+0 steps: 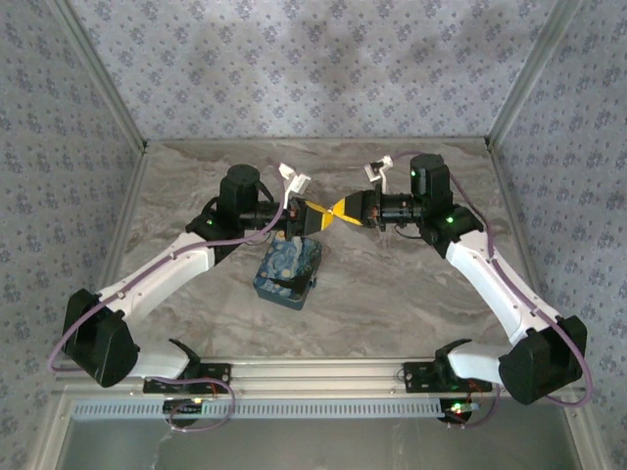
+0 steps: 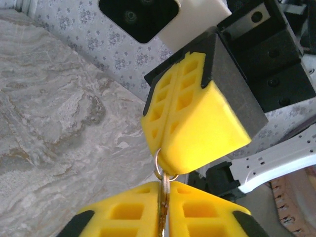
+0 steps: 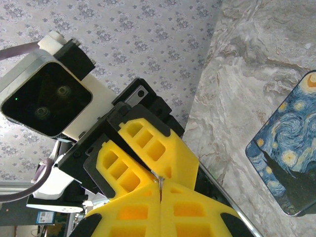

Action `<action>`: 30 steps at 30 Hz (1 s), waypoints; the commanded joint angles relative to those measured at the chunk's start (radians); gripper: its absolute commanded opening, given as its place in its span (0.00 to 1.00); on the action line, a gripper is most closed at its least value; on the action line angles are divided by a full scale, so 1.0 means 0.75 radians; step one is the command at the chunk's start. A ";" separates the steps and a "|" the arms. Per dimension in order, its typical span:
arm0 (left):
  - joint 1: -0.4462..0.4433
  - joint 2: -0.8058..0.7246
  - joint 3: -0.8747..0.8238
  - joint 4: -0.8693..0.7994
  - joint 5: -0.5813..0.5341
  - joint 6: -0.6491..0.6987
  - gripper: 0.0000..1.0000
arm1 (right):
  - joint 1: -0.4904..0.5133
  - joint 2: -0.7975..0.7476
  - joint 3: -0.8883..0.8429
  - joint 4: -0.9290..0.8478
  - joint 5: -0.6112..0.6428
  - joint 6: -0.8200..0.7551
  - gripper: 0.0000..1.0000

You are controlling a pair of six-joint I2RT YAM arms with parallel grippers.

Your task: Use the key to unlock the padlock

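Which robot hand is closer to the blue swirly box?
Left. The left gripper hangs over the far edge of the box; the right gripper meets it fingertip to fingertip, farther off to the right.

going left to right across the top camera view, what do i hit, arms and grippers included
left arm's black elbow → left gripper → right gripper → right arm's black elbow. The painted tin is left out: it overlaps the left gripper's span.
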 commanded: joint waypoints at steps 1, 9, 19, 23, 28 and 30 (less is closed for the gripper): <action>-0.007 -0.023 0.051 0.002 0.015 0.014 0.08 | -0.003 -0.020 -0.008 0.022 -0.035 0.005 0.00; 0.001 -0.034 0.057 -0.037 0.000 0.027 0.21 | -0.005 -0.006 0.003 0.009 -0.040 -0.007 0.01; 0.003 -0.022 0.043 -0.018 0.002 0.016 0.31 | 0.005 -0.006 0.005 0.013 -0.040 -0.001 0.01; 0.003 -0.015 0.039 0.022 0.019 0.000 0.24 | 0.006 -0.009 0.010 0.011 -0.037 -0.002 0.01; 0.003 -0.008 0.043 0.022 0.017 0.000 0.25 | 0.008 -0.007 0.008 0.010 -0.037 0.002 0.01; 0.005 -0.003 0.044 0.020 0.017 0.001 0.31 | 0.008 -0.008 0.008 0.014 -0.037 0.000 0.01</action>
